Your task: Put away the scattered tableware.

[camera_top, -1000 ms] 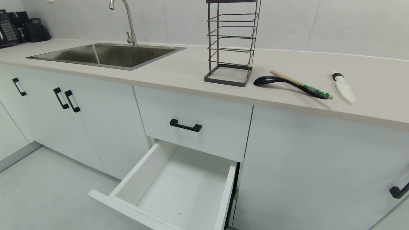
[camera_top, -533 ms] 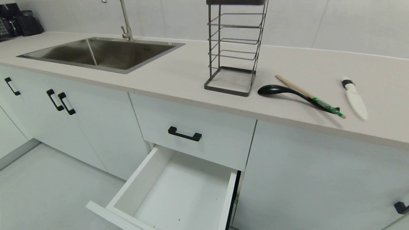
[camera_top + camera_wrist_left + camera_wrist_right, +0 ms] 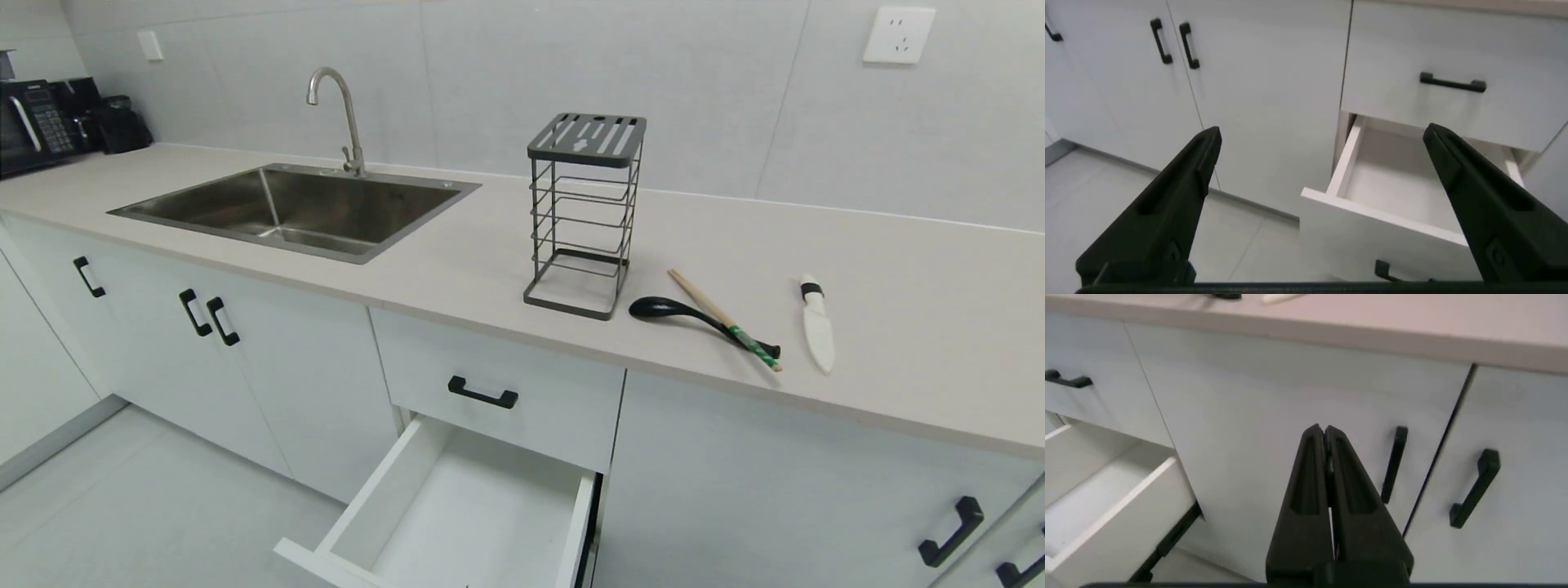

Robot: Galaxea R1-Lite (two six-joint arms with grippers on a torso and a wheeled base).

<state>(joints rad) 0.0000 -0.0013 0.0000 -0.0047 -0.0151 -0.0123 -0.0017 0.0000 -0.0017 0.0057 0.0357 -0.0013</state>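
Left claw stood wide open, empty, facing the pulled-out lower drawer. Right claw was pressed shut on nothing, facing the cabinet doors. Black ladle and chopsticks lay crossed, touching, near the countertop's front edge, just beside the wire rack. White knife lay near them, farther from the rack.

The pale beige stone-like countertop looks matt and smooth. The rectangular steel sink has a brushed finish, and the curved metal tap shines more. The dark grey wire rack is matt metal. The black ladle is glossy plastic. The light wooden chopsticks look unpolished, and the white knife seems to be smooth plastic.
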